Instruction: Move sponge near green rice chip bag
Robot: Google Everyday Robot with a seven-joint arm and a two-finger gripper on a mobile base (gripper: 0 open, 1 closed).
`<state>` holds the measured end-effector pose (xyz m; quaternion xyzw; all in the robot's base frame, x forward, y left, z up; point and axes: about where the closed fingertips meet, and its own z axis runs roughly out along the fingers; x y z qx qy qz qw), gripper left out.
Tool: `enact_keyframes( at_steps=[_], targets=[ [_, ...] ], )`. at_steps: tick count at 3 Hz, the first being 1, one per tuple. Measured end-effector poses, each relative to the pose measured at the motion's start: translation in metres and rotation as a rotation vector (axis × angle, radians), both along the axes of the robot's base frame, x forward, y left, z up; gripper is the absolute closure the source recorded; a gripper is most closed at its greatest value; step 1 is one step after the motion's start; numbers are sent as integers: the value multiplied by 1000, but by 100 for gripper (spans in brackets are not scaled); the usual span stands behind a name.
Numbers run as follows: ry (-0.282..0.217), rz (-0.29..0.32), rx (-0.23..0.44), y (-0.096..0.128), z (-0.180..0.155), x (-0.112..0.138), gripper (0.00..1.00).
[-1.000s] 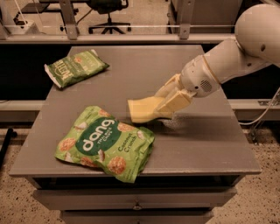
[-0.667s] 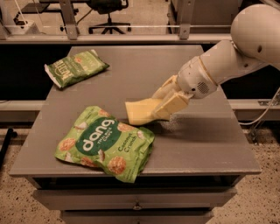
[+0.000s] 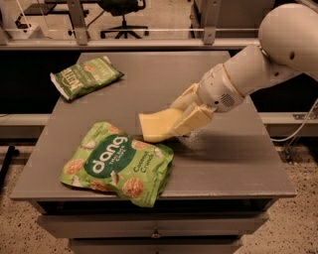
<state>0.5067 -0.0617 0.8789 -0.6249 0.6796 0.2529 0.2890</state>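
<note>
1. Where the two cream-coloured fingers meet it, the sponge is being released at its right end. It is a pale yellow block, tilted, with its free left end pointing toward the left side of the table.
2. Its lower edge hangs close over the grey tabletop; whether it touches the surface cannot be told.
3. The gripper is opening around the sponge, one finger above it and one below. It sits over the middle of the table, slightly right of centre.
4. The green rice chip bag lies flat at the front left of the table, its "dang" oval facing up and its near corner reaching the front edge. The sponge is just beside the bag's upper right edge, with no tabletop showing between them.
5. The white arm comes in from the upper right and slants down to the gripper.
6. The table is grey, with a drawer under its front edge.
7. A smaller, darker green bag lies near the back left corner, well apart from the sponge and the lime bag.
8. Behind the table, an office chair stands on the floor.
</note>
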Motion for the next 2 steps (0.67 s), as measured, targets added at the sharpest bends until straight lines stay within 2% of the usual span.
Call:
enact_keyframes(
  at_steps=[1,2],
  targets=[
    [-13,0,0,0,4,2,0],
    [-22,-3,-1,-1,6,5,0]
  ],
)
